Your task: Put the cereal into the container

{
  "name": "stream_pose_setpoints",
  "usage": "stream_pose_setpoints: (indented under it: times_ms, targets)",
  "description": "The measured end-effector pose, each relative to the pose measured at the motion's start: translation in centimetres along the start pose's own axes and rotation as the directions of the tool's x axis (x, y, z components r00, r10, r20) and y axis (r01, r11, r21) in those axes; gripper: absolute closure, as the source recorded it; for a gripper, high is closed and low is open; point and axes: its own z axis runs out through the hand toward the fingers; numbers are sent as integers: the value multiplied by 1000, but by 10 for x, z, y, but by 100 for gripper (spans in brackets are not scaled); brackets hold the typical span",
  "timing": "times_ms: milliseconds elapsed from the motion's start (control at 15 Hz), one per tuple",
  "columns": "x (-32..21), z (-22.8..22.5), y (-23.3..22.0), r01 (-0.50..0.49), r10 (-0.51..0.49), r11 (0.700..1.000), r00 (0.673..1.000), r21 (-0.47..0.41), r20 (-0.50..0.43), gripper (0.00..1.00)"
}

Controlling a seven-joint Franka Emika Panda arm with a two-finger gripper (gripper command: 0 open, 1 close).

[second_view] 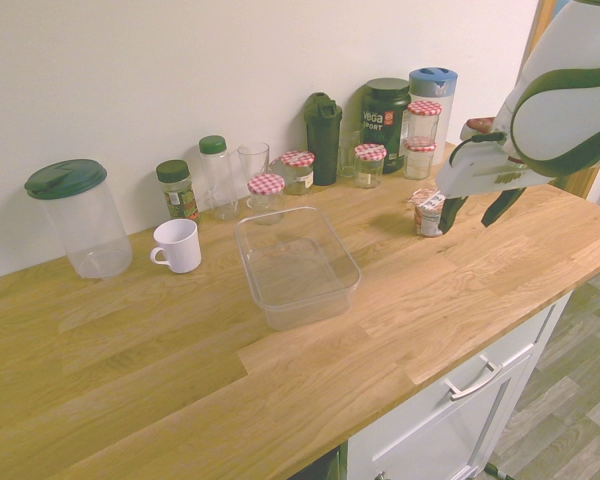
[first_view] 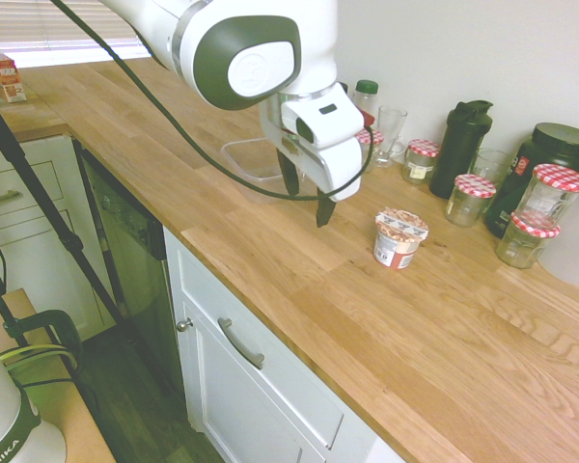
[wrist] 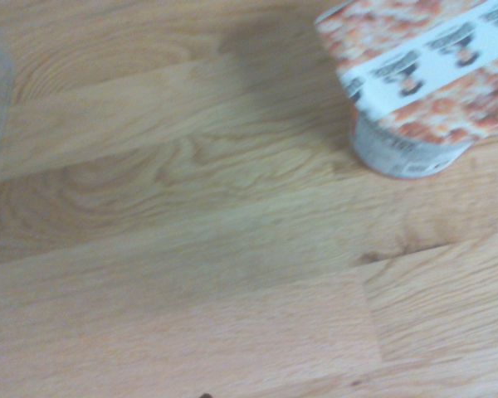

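Observation:
The cereal cup (first_view: 399, 238) stands upright on the wooden counter, white and red with a speckled foil lid; it also shows in the second exterior view (second_view: 428, 213) and, blurred, in the wrist view (wrist: 423, 75). The clear rectangular container (second_view: 298, 265) sits empty mid-counter, and the arm partly hides the container (first_view: 253, 158) in the first exterior view. My gripper (first_view: 307, 207) hangs open above the bare counter between container and cup, close beside the cup and apart from it. Nothing is between the fingers of the gripper (second_view: 470, 222).
Along the back wall stand glass jars with red-checkered lids (first_view: 477, 198), a black shaker bottle (first_view: 461, 145), a black tub (second_view: 385, 118), a drinking glass (second_view: 252, 160), a white mug (second_view: 176, 245) and a green-lidded pitcher (second_view: 78, 215). The counter's front edge (first_view: 270, 309) runs clear of the gripper.

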Motion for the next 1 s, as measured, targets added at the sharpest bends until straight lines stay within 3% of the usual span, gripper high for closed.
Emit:
stream_pose_setpoints:
  times_ms: [400, 1000]
  targets:
    - [60, 14, -13, -80, 81, 996, 996, -45, 30, 0]
    - [90, 67, -43, -78, 92, 988, 991, -136, 98, 0]
